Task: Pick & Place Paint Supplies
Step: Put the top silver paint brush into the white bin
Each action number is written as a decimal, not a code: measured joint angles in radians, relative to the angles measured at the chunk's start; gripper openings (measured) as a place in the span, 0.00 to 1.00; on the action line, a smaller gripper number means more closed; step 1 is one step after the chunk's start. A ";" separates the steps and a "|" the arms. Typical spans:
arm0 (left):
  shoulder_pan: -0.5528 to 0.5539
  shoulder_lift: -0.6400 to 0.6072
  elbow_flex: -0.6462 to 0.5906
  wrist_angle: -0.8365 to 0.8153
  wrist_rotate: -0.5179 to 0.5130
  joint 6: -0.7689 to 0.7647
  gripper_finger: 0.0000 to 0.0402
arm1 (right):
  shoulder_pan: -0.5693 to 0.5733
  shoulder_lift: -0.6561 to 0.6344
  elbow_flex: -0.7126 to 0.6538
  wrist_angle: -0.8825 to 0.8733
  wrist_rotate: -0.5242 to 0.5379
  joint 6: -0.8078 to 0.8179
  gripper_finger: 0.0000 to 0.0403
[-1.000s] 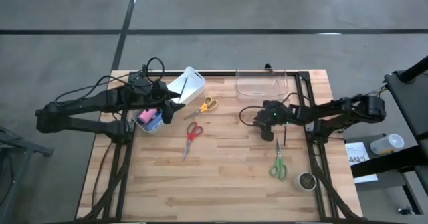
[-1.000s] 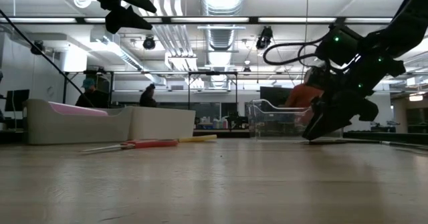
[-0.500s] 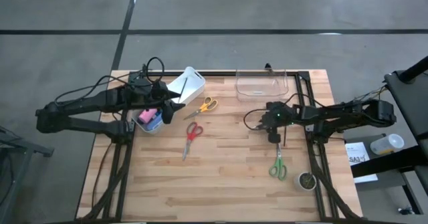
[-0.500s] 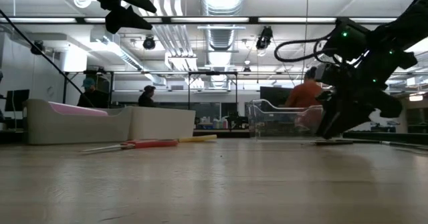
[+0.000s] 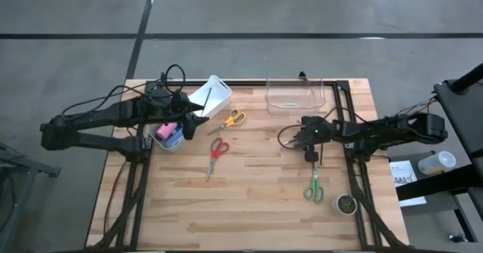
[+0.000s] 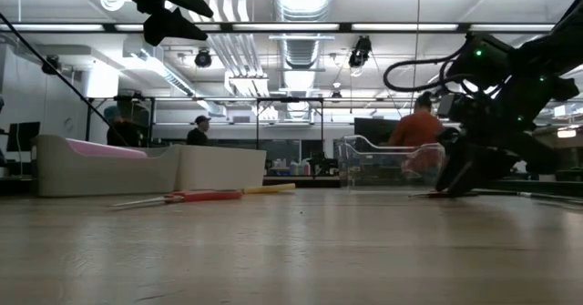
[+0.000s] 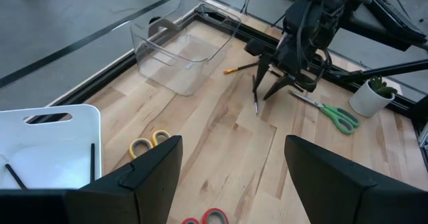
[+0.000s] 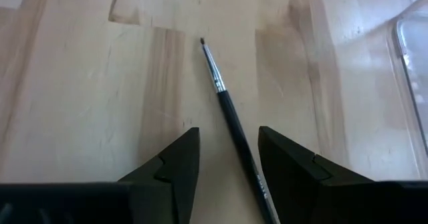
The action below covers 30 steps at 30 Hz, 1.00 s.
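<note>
High view: over the last second the right gripper (image 5: 310, 154) has slid from above the middle of the right half of the table toward the table's right side and dropped lower, and it now sits over a thin dark paintbrush (image 8: 231, 115) lying flat on the wood. The right wrist view shows its two fingers (image 8: 175, 158) apart, one on each side of the brush handle, not closed on it. The left arm has not moved; the left gripper (image 5: 198, 124) hangs with its fingers spread wide, holding nothing, above the near end of the white bin (image 5: 213, 94).

A second brush with an orange handle (image 7: 239, 68) lies just beyond the right gripper, near the clear plastic bin (image 5: 294, 96) at the far edge. The green-handled scissors (image 5: 313, 186) lie just in front of the right gripper, toward the near edge, and a small potted plant (image 5: 346, 204) stands by the near right corner. A pink bottle (image 5: 167, 131) and a blue item sit in the near end of the white bin, under the left arm. Yellow-handled scissors (image 5: 229, 119) and red-handled scissors (image 5: 215, 154) lie between the arms; the near half of the table (image 5: 249, 215) is mostly bare, open wood.

The table is pale butcher-block planks in a black frame, on a grey concrete floor. In the low view the room behind has ceiling ducts and strip lights, and people, one in an orange top (image 6: 418, 128), stand well back.
</note>
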 joint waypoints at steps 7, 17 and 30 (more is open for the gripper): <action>0.000 0.000 0.000 0.000 0.000 0.000 0.68 | -0.004 0.061 0.024 0.008 0.008 0.008 0.37; 0.000 0.000 0.000 0.000 0.000 0.000 0.68 | -0.004 0.174 0.073 0.007 0.006 0.016 0.37; 0.000 0.000 0.000 0.000 0.000 0.000 0.68 | -0.005 0.203 0.088 -0.005 -0.021 0.008 0.37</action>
